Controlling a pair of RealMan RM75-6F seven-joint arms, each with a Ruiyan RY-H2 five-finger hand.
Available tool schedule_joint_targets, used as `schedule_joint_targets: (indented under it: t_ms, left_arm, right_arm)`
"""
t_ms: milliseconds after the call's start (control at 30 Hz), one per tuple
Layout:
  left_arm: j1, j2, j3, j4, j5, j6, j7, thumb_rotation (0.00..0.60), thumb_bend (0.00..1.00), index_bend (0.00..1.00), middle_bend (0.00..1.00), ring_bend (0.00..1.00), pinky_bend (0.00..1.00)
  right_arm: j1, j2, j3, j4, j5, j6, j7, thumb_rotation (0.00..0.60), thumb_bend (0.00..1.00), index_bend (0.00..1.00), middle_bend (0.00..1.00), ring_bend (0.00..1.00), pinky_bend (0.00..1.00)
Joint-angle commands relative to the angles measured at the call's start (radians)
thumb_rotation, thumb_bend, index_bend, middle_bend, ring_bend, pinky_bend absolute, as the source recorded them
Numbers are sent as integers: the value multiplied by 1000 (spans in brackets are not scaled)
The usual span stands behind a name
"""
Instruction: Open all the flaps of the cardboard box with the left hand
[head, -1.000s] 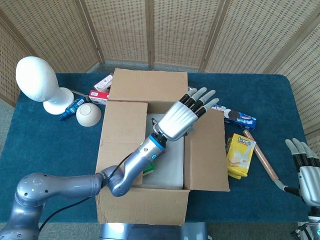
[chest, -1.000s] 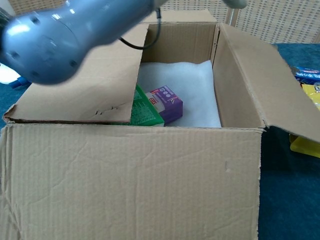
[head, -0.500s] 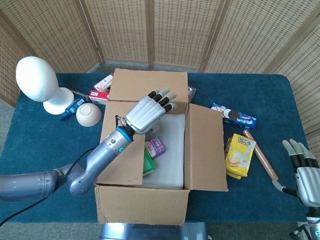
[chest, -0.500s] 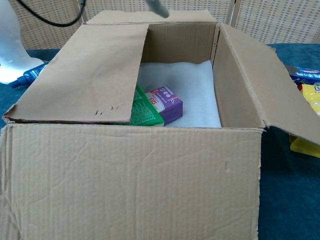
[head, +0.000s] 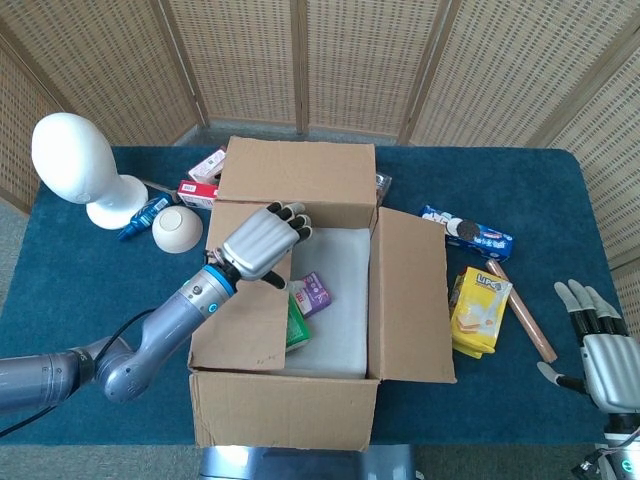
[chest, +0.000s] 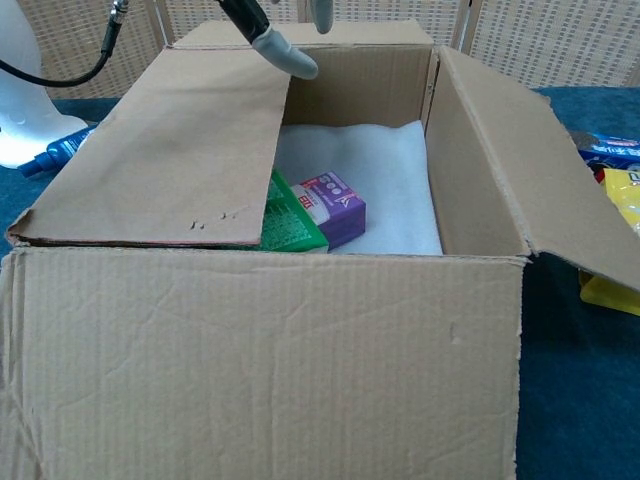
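Observation:
The cardboard box (head: 285, 410) stands mid-table. Its far flap (head: 297, 170) and right flap (head: 412, 295) are folded outward, while the left flap (head: 240, 310) still lies flat over the opening. My left hand (head: 262, 243) hovers at that flap's far inner corner, fingers bent over its edge and holding nothing. In the chest view the left flap (chest: 170, 150) covers the box's left half, and only fingertips (chest: 285, 55) show at its far edge. A green box (chest: 290, 225) and a purple box (chest: 335, 205) lie inside on white foam. My right hand (head: 600, 350) rests open at the table's near right.
A white mannequin head (head: 75, 165), a bowl (head: 177, 228), a blue bottle (head: 145, 215) and small red-and-white boxes (head: 205, 180) sit left of the box. To its right lie a blue cookie pack (head: 470, 232), a yellow snack bag (head: 480, 310) and a brown stick (head: 525, 315).
My left hand swung from the right flap leftward across the box and came down at the left flap's inner edge. My right hand shifted slightly left.

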Motion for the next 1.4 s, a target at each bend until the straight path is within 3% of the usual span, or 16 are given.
schedule_joint_targets:
  t_ms: [33, 200, 333, 833, 1400]
  left_arm:
    - [-23, 14, 18, -31, -73, -14, 14, 284, 0, 303, 231, 91, 182]
    - [-48, 14, 32, -59, -133, 0, 28, 226, 0, 346, 221, 66, 140]
    - [-72, 9, 47, -75, -177, 2, 44, 214, 0, 349, 207, 48, 112]
    - [-145, -58, 98, -52, -213, 23, 88, 203, 0, 383, 209, 48, 94]
    - [-228, -88, 152, -42, -350, 18, 142, 207, 0, 420, 243, 76, 133]
  right_arm:
    - [1, 1, 0, 0, 2, -1, 5, 600, 0, 0, 0, 0, 144]
    - [3, 4, 0, -2, 2, -6, 11, 600, 0, 0, 0, 0, 144]
    - [4, 5, -2, -3, -1, -8, 13, 600, 0, 0, 0, 0, 145]
    - [2, 5, 0, -4, 6, -4, 9, 600, 0, 0, 0, 0, 144]
    - [-1, 6, 1, -4, 8, 3, 10, 600, 0, 0, 0, 0, 145]
